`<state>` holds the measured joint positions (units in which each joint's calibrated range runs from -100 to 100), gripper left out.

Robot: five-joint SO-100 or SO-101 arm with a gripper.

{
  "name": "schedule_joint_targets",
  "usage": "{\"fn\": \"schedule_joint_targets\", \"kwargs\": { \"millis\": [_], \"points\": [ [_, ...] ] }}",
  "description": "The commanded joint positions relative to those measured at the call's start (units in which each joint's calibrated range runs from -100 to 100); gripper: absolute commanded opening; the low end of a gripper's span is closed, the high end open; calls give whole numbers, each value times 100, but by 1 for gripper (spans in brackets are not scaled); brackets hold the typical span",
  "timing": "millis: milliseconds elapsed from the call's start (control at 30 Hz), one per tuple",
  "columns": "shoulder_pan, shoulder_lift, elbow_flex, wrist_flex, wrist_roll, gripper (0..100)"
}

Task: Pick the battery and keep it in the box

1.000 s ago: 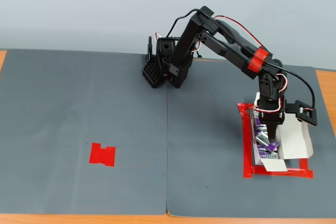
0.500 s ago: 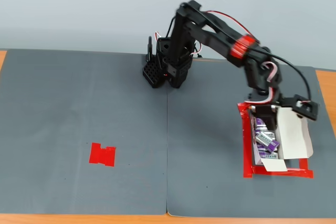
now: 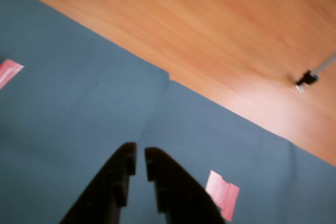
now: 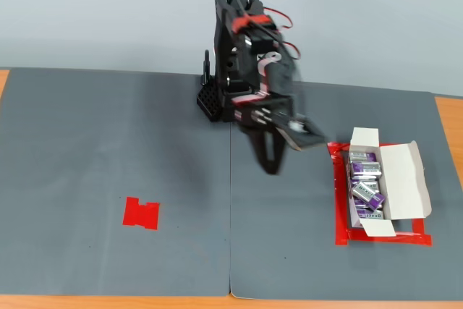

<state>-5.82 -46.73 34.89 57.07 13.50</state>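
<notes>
Fingers [image 3: 139, 158] seemingly near-closed and empty, batteries [image 4: 366, 192] in box [image 4: 405, 179]

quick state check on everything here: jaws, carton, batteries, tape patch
black two-finger gripper: jaws nearly shut, nothing between them, held above the grey mat
small white cardboard carton: lid and flaps folded open, sitting inside a red tape outline
silver-and-purple batteries: several lying inside the carton
flat red tape patch: stuck flat on the mat, nothing on it
</notes>
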Motion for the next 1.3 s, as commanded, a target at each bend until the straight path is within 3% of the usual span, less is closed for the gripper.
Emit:
{"fn": "schedule_joint_targets", "kwargs": {
  "millis": [0,300,800,1267],
  "points": [
    [653,-740,378,-64,-25,2],
    [1205,-2182,1753,-64,-941,2],
    [586,-5208,4982,-64,-952,2],
    [302,-5276,6203,326,-973,2]
  ]
}}
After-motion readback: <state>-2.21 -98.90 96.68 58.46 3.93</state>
